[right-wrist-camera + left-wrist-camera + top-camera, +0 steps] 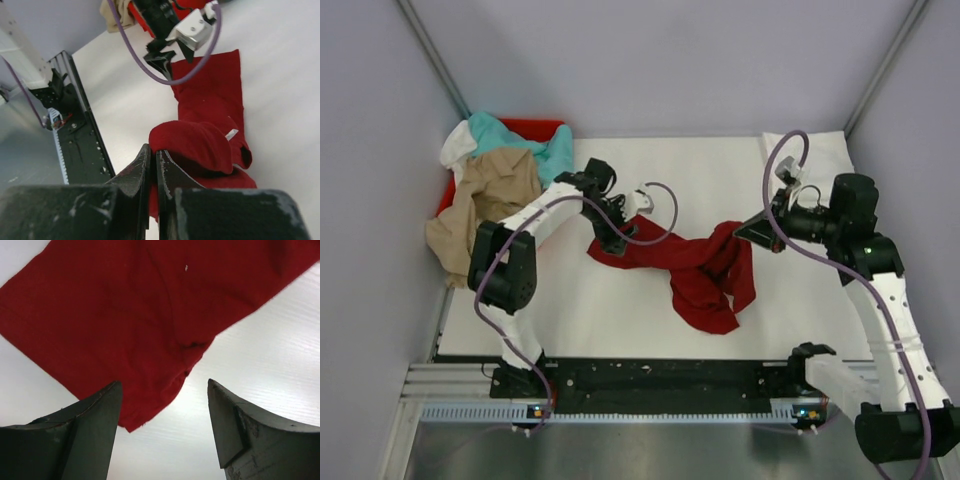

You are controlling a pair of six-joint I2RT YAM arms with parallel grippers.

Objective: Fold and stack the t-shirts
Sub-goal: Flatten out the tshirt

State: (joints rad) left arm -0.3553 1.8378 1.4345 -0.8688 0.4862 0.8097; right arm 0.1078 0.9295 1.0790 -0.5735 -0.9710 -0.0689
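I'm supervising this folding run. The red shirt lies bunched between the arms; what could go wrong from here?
1. Right gripper: its jaws are shut on just a bunched fold of the red shirt, so pulling may slip it free.
2. Left gripper: its jaws stand open over only a corner, so closing could catch little cloth.

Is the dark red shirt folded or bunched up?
Bunched, not folded: the dark red t-shirt lies twisted, one end pinched in the right hand.

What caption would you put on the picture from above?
Right gripper pinches one end of the dark red t-shirt; left gripper open at the other end.
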